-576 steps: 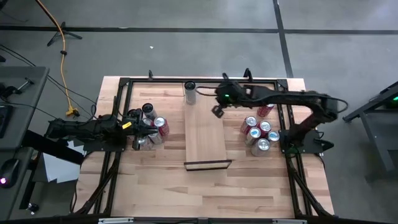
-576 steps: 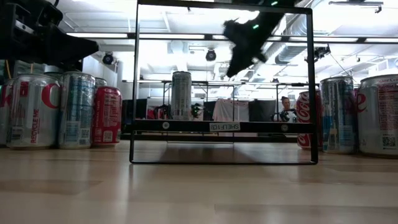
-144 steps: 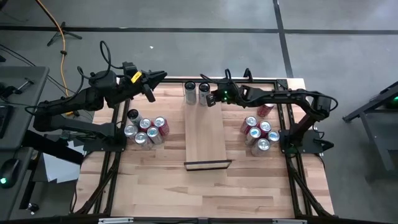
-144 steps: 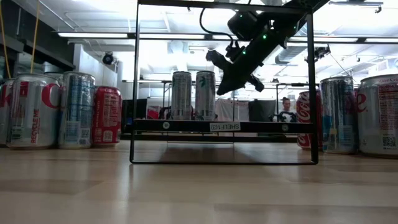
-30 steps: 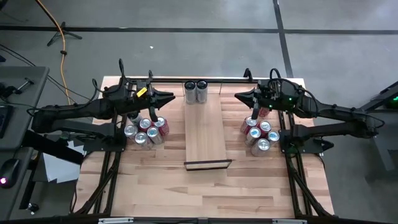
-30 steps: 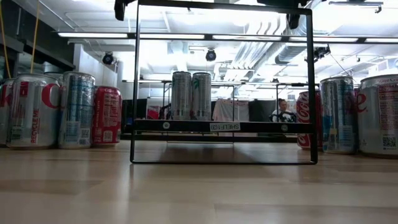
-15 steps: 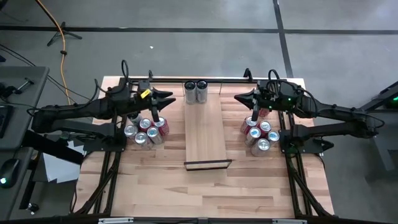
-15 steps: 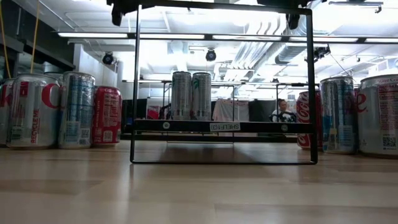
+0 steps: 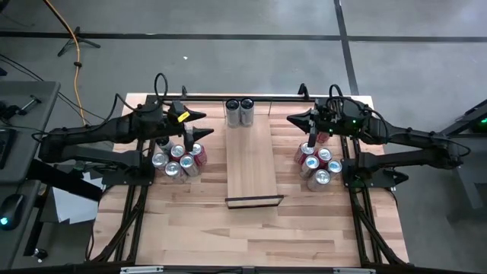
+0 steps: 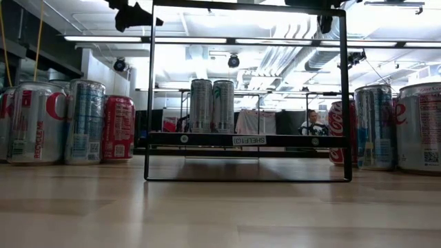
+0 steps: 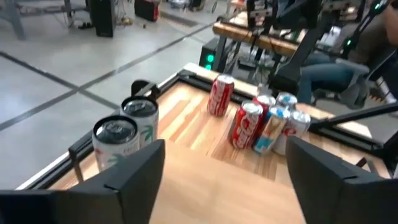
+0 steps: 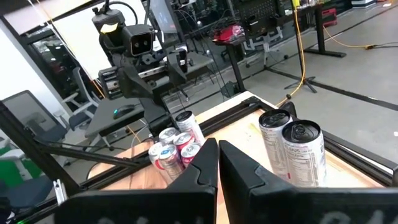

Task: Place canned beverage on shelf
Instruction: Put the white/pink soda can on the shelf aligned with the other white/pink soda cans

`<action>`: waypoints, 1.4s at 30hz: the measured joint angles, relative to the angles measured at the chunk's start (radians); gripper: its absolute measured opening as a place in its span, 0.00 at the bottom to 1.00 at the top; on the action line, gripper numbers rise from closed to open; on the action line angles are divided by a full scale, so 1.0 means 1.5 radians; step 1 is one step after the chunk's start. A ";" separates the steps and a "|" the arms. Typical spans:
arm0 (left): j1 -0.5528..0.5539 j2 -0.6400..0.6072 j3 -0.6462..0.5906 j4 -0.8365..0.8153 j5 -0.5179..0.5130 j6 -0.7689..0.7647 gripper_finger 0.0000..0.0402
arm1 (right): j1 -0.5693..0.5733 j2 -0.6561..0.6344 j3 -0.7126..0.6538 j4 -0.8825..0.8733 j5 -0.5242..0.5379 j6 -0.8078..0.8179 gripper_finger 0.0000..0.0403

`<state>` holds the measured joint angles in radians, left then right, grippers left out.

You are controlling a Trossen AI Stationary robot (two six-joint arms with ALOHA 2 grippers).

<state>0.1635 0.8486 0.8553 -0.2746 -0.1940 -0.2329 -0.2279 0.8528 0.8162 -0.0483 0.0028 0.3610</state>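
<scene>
Spreading wide, the left gripper [image 9: 196, 125] shows its two dark fingers [image 11: 134, 171] well apart with nothing between them, hanging in the air above the cluster of cans [image 9: 177, 160] on the left part of the table [image 9: 190, 221]; in the low view it shows only as a dark shape at the top edge. The right gripper [image 9: 291, 119] has its fingers [image 12: 202, 163] pressed together and empty, poised over the right-hand group of cans [image 9: 317, 165]. Two tall slim silver cans [image 9: 240, 111] stand upright side by side, touching or nearly so, at the far end of the shelf [image 9: 252, 164], a long narrow board of pale smooth wood lying lengthwise down the middle of the table, with a thin black lip at its near short end. From table height the pair shows grey with dark green markings, standing above a black strip that carries a small white label, inside a black rectangular frame [image 10: 343, 96]. Both dark arms reach inward from the table's outer sides, roughly level and pointing towards each other across the shelf, each stopping short of it. The side clusters hold red and silver-blue cans, all upright. A person [image 10: 314, 122] sits in the room beyond the table
</scene>
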 joint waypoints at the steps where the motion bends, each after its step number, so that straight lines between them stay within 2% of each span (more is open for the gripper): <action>1: 0.000 0.000 0.006 -0.015 0.000 0.000 0.74 | 0.000 0.000 0.000 0.000 0.000 0.000 0.00; 5: 0.009 0.011 0.043 -0.075 -0.006 -0.004 0.80 | 0.000 0.000 0.000 0.000 0.000 0.005 0.00; 8: 0.033 0.034 0.103 -0.165 -0.031 -0.061 0.81 | 0.000 0.000 0.000 0.000 0.000 0.006 0.00; 14: 0.090 0.110 0.220 -0.556 -0.034 -0.221 0.80 | 0.000 0.000 0.000 -0.006 0.001 0.017 0.00; 16: 0.095 0.129 0.227 -0.667 -0.028 -0.276 0.80 | 0.000 0.000 0.000 -0.008 0.001 0.017 0.00; 19: 0.093 0.142 0.215 -0.771 -0.012 -0.338 0.80 | 0.000 0.000 0.001 -0.011 0.001 0.017 0.00; 26: 0.087 0.141 0.161 -0.802 -0.018 -0.392 0.80 | 0.000 0.011 0.001 -0.015 0.001 0.018 0.00; 34: 0.110 0.141 0.100 -0.802 -0.065 -0.430 0.80 | 0.000 0.017 0.001 -0.016 0.001 0.021 0.00; 42: 0.143 0.141 0.065 -0.766 -0.051 -0.401 0.80 | 0.000 0.017 0.001 -0.017 0.001 0.021 0.00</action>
<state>0.3784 1.0603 0.9531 -1.4231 -0.2700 -0.8347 -0.2279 0.8787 0.8177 -0.0734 0.0043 0.3923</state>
